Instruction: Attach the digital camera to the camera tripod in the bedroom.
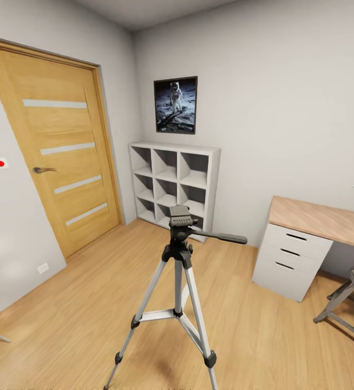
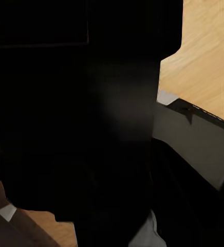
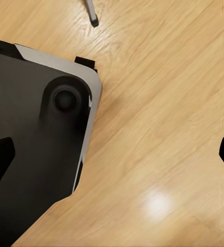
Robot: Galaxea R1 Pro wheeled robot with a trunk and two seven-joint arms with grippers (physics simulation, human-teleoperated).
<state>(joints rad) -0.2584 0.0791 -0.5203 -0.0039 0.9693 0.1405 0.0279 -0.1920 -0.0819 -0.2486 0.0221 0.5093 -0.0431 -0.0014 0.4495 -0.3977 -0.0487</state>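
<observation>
On plank floor [image 1: 79, 303] — camera tripod [image 1: 178, 281], silver legs, flat grey head; right claw [image 3: 112, 154] wide, left unclear.

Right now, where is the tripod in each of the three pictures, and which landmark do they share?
Head view: the tripod stands on the floor, centre and low in the picture, in front of the white shelf.
Left wrist view: dark shapes close to the camera; too dark to tell.
Right wrist view: a thin silver leg with a black tip at the edge, possibly the tripod's; I cannot be sure.
Shared landmark: the wood floor.
</observation>
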